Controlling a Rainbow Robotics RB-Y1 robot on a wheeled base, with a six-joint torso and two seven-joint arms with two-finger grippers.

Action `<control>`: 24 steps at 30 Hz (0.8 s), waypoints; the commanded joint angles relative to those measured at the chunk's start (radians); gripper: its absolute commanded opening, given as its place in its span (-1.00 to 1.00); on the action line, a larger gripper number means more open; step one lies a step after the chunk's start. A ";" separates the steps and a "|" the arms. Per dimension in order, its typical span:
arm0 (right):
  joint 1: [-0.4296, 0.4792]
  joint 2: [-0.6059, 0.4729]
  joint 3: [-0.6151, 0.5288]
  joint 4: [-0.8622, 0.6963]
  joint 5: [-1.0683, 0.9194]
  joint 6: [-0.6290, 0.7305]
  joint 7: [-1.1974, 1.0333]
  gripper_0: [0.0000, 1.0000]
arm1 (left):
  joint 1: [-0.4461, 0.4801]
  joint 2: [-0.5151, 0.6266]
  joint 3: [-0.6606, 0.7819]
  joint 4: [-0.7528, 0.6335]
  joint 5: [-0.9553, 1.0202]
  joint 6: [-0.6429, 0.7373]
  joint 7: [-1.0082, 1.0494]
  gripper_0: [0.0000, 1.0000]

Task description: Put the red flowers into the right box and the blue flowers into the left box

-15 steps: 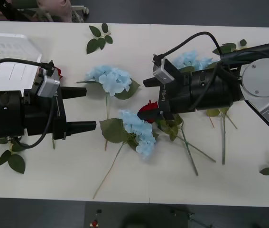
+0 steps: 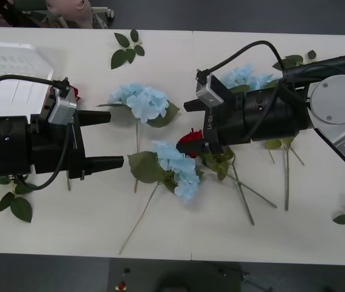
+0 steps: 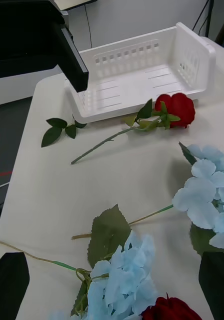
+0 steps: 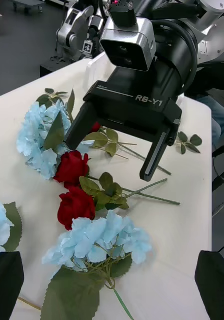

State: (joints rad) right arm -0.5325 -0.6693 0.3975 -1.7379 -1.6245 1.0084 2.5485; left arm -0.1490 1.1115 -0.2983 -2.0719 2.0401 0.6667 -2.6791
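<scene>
Red flowers (image 4: 72, 167) beneath right gripper (image 4: 114, 150)

Bright, even overhead light; soft shadows under the flowers; sharp focus throughout.

Three cameras on one table (image 2: 69, 237), two of them staring at each other.

Your front view sits high above both arms, looking forward and down, far enough back to take in nearly the whole tabletop. Your right wrist view rides low over the surface and faces across towards the left box (image 3: 141, 80), with the left gripper (image 3: 72, 60) near it. Your left wrist view points the opposite way, close in on the right gripper (image 4: 116, 145). Both wrist views share the middle patch of the table, where a blue flower (image 4: 99, 237) (image 3: 121, 280) lies, and the front view covers it too (image 2: 178, 170).
</scene>
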 commanded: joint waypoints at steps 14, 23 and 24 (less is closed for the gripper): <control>-0.030 -0.033 -0.022 -0.020 0.000 -0.002 0.032 1.00 | -0.009 0.024 -0.007 -0.010 0.006 0.004 -0.016 1.00; -0.030 -0.033 -0.022 -0.020 0.000 -0.002 0.032 1.00 | -0.009 0.024 -0.007 -0.010 0.006 0.004 -0.016 1.00; -0.030 -0.033 -0.022 -0.020 0.000 -0.002 0.032 1.00 | -0.009 0.024 -0.007 -0.010 0.006 0.004 -0.016 1.00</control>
State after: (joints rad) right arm -0.5325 -0.6693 0.3975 -1.7379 -1.6245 1.0084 2.5485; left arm -0.1490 1.1115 -0.2983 -2.0719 2.0401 0.6667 -2.6791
